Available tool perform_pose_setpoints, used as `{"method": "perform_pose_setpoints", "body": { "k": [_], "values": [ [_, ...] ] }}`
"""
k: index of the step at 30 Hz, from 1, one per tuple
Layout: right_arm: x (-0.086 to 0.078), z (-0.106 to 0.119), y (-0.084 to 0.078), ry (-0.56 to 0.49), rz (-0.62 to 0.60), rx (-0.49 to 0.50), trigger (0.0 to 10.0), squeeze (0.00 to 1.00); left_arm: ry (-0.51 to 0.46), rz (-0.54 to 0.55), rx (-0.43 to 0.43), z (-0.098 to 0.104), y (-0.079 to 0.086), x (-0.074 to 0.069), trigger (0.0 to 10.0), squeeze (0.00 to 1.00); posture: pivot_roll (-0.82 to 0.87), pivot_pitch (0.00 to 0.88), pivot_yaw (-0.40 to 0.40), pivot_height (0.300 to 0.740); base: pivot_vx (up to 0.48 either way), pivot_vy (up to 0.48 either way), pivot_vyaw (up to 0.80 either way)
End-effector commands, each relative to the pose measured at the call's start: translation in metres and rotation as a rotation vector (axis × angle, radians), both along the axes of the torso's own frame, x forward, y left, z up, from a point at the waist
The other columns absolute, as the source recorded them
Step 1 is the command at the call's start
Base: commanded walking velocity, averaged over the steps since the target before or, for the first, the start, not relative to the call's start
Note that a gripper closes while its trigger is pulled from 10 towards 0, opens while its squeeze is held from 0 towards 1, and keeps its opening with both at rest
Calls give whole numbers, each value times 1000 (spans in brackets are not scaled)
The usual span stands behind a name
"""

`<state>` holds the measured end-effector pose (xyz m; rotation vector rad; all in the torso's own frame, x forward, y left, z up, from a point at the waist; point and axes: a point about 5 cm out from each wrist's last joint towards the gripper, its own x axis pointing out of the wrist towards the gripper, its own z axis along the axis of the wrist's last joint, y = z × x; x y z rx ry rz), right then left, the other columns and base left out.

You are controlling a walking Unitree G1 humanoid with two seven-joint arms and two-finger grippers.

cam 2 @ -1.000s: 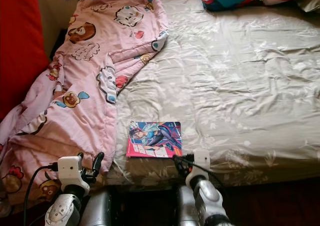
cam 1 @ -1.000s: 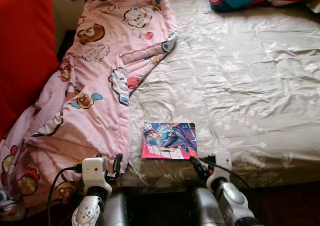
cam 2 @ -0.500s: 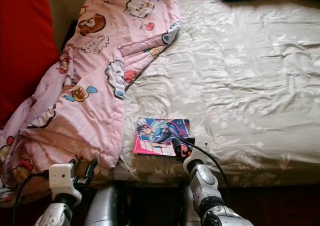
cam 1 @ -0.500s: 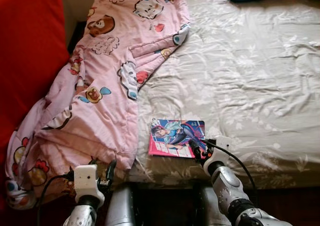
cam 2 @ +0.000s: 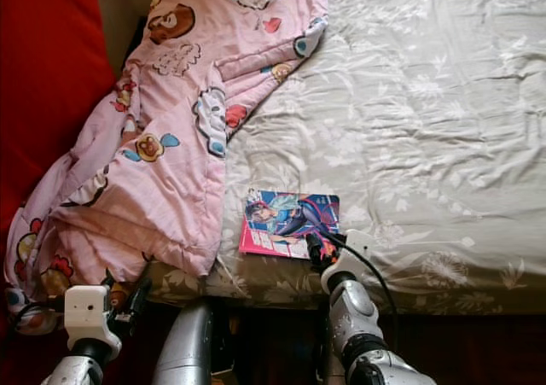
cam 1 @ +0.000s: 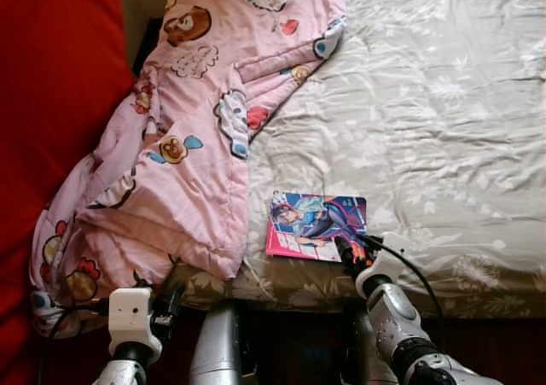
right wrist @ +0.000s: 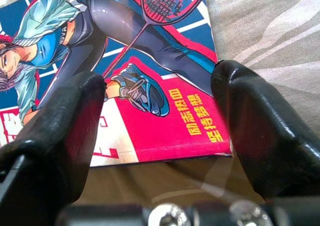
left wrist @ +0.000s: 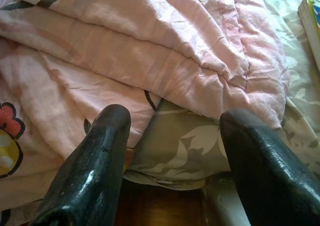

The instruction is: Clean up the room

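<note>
Comic book point(cam 1: 316, 226) lies flat near the bed's point(cam 1: 444, 146) front edge, just beside the pink blanket's point(cam 1: 183, 146) hem. Right gripper point(cam 1: 351, 253) sits at the book's near right corner, fingers spread wide either side of the cover in the wrist view, nothing gripped yet. Left gripper point(cam 1: 171, 298) hangs above the bed's front edge over the blanket's near end, fingers wide apart, holding nothing. Progress, my read: barely started. Book not yet picked up, blanket bunched along the bed's left edge and spilling off it, sheet wrinkled. Grabbing the book looks like the current step
</note>
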<state>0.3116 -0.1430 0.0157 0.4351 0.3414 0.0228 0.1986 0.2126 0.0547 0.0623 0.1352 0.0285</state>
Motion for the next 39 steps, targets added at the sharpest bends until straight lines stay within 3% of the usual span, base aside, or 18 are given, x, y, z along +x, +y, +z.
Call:
{"method": "perform_pose_setpoints", "body": {
  "k": [1,11,30,32,34,39],
  "values": [
    [-14,-16,9,76,0,38,10000,0,32,2,33,-1,8,-8,10000,0,155,316,138,605,0,0,0],
    [-19,-21,10,100,-33,89,10000,0,40,-18,57,3,9,-10,10000,0,162,318,157,605,0,0,0],
    [-25,-26,-3,90,-93,110,10000,0,40,-44,68,5,5,-5,10000,0,152,304,166,605,0,0,0],
    [-26,-27,0,100,-86,155,10000,0,36,-48,72,6,5,-4,10000,0,159,299,166,605,0,0,0],
    [-27,-29,5,115,-87,260,10000,0,31,-52,79,7,4,-3,10000,0,159,299,166,605,0,0,0],
    [-29,-31,6,123,-134,346,10000,0,31,-62,99,8,5,-5,10000,0,178,303,170,605,0,0,0]
  ]
}}
